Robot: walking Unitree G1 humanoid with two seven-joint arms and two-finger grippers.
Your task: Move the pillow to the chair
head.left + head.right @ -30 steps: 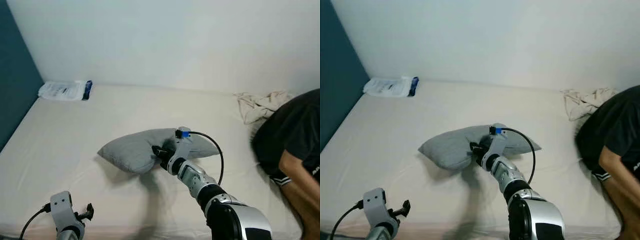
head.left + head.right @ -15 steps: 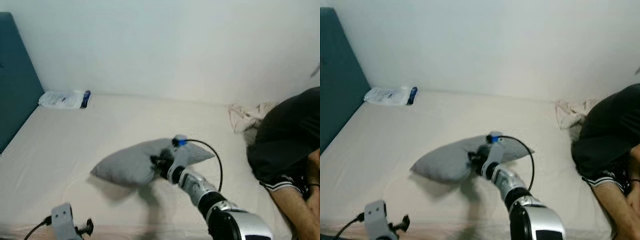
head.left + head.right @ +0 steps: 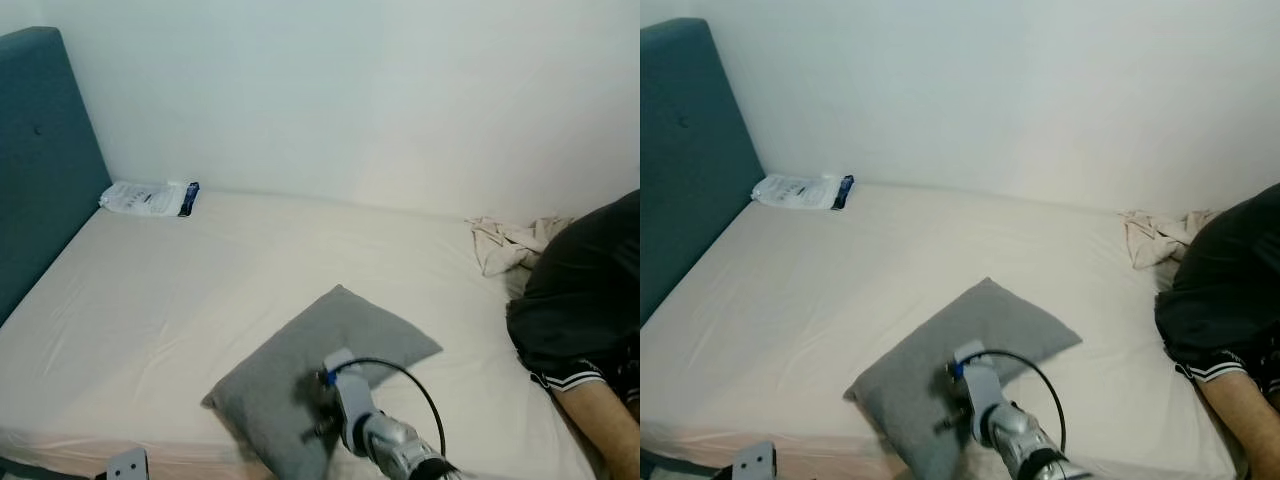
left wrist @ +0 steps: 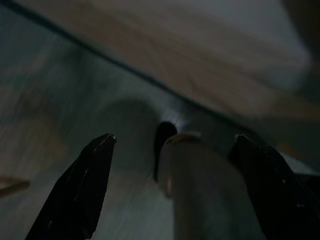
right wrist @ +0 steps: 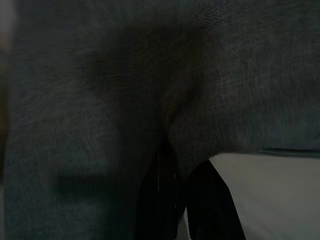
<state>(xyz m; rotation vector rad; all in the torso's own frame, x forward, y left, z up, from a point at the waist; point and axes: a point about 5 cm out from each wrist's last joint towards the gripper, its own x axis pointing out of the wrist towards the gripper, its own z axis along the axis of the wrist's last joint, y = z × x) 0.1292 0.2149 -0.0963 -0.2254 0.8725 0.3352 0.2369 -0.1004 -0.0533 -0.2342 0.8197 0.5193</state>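
A grey pillow [image 3: 330,340] lies on the cream bed [image 3: 200,280], its near corner reaching the bed's front edge. My right gripper [image 3: 318,405] is shut on the pillow's near part; in the right wrist view its black fingers [image 5: 165,200] pinch a fold of the grey fabric [image 5: 100,100]. My left gripper [image 4: 170,185] hangs low beside the bed with its two black fingers [image 4: 80,190] spread open, nothing between them. A corner of the left wrist [image 3: 125,465] shows at the bottom edge.
A person in a black shirt [image 3: 580,290] sits on the bed at the right, a bare leg near the front edge. A crumpled beige cloth [image 3: 510,240] lies at the back right, a white packet [image 3: 150,197] at the back left. A teal headboard [image 3: 45,160] stands at the left.
The pillow has been dragged toward the bed's front edge in my right gripper. The camera has pulled back and lifted; more headboard shows, and the left arm has dropped nearly out of view.
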